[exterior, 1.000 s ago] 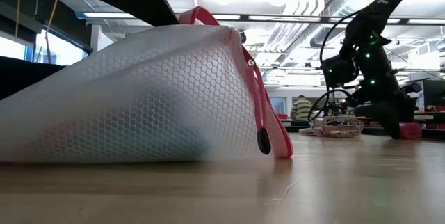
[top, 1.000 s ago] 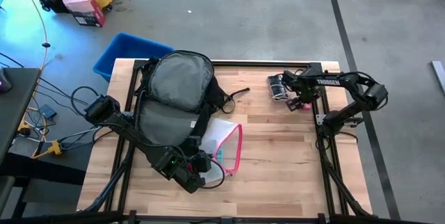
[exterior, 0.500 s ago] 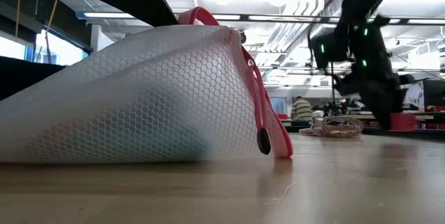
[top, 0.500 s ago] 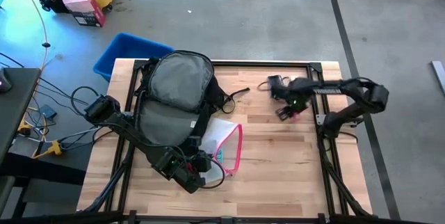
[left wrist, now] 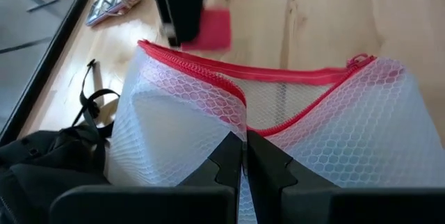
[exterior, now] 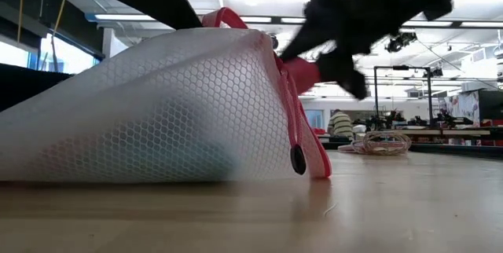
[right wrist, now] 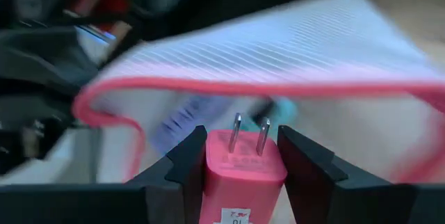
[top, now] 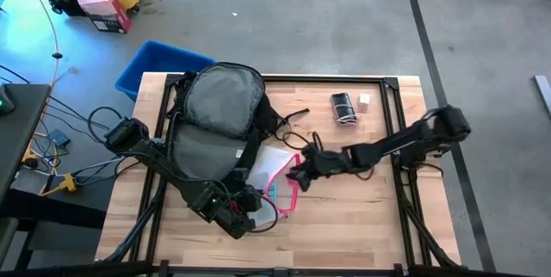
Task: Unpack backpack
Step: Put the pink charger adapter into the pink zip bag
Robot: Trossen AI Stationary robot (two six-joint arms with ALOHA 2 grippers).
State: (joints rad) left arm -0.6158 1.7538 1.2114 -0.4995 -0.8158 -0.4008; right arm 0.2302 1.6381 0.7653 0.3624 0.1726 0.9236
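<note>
The black backpack (top: 215,118) lies flat on the table's left half, open, grey inner lining up. A clear mesh pouch with a pink zip edge (top: 277,178) lies against its right near side, bottom on the wood (exterior: 157,176), mouth raised. My left gripper (left wrist: 243,156) is shut on the pouch. My right gripper (top: 300,174) hangs just right of the pouch's mouth, shut on a pink plug charger (right wrist: 243,165). My left gripper pinches the pouch's mesh wall (left wrist: 233,130) just under the pink zip edge, between its two fingers, slanting down from the table's near left. The pouch's bottom stays on the table and its held edge stands up. My right gripper pinches the charger's two side faces (right wrist: 208,161) between its fingers. The two metal prongs (right wrist: 249,135) point ahead, toward the pouch's mouth. The fingers come from the table's right, slanting slightly down. The charger hangs clear of the table (exterior: 302,72).
A small black device with a coiled cord (top: 343,107) and a white cube (top: 365,101) lie at the table's far right. A blue bin (top: 159,62) stands beyond the far left corner. Bare wood (top: 362,217) spreads at the near right.
My right gripper has swung from the table's far right, beside the black device and white cube, across to the pouch's mouth near the middle, turning as it went and carrying the pink charger clear of the table. The pouch and backpack have stayed put.
</note>
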